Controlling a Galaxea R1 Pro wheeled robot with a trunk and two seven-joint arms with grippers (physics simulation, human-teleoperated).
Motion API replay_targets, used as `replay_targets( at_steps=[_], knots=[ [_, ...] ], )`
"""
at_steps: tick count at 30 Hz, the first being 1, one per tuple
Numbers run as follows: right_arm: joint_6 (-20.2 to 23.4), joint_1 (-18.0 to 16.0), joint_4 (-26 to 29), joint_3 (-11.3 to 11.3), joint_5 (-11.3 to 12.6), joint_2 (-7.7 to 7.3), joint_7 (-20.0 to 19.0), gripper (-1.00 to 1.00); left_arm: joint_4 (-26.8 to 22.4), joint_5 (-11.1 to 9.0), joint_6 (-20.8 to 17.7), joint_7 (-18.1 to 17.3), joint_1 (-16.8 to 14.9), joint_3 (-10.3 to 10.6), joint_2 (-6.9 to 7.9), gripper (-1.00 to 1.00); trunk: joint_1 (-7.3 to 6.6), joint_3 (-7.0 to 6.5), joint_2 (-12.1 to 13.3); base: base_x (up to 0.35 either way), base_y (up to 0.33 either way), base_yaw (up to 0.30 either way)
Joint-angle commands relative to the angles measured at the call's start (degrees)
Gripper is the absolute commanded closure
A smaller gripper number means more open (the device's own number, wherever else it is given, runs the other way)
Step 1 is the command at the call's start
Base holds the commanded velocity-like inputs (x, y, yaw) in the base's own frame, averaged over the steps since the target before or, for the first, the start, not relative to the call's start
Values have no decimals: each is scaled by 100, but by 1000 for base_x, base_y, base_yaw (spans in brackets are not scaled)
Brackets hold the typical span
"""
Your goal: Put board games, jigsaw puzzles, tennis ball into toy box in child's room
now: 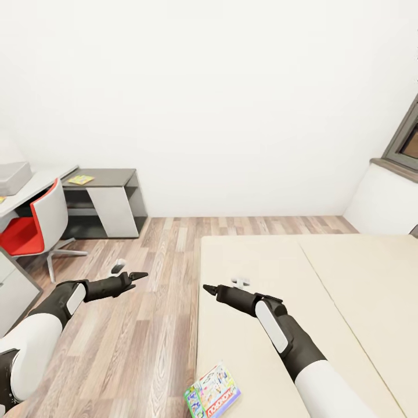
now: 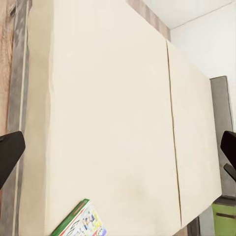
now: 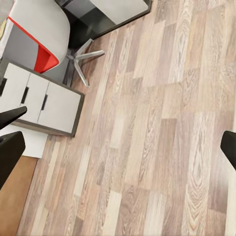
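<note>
Head view: robot is standing at the near-left corner of the bed [image 1: 325, 273], both arms reaching forward with nothing held.

One board game [image 1: 213, 395] is lying flat on the mattress at the bed's near-left corner, nearer the robot than both hands and below them. The right hand [image 1: 210, 288] is hovering over the mattress beyond the game, so it is the closer one; the left hand [image 1: 139, 276] is hanging over the wood floor [image 1: 157, 325], left of the bed. Both hands are showing spread fingers in the wrist views. The game's long axis is running diagonally, from near left to far right. Judgement: the right arm needs to draw back and descend. The toy box [image 1: 13, 177] is sitting on the white surface [image 1: 43, 181] far left; a flat yellow-green item [image 1: 80, 180] is lying on the lower dark desk [image 1: 110, 174].
</note>
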State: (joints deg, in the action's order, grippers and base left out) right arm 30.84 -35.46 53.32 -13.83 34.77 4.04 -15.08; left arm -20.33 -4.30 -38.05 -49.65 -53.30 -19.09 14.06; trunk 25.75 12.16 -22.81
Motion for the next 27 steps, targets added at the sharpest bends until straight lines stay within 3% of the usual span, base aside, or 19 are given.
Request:
replay_targets(
  at_steps=[1,12,27],
  knots=[
    [27,-4,2,4,14,1,-3,-100,3,-19,-42,-4,-5,-16,0,-100,4,2,-11,0,0,0],
    [27,-4,3,6,15,-1,-3,-100,3,-20,-37,-9,-5,-16,-3,-100,4,-84,-11,0,0,0],
    [27,-4,-5,20,21,-8,-4,-100,3,-20,-36,-2,-5,-16,-7,-100,4,-98,-11,0,0,0]
  ],
)
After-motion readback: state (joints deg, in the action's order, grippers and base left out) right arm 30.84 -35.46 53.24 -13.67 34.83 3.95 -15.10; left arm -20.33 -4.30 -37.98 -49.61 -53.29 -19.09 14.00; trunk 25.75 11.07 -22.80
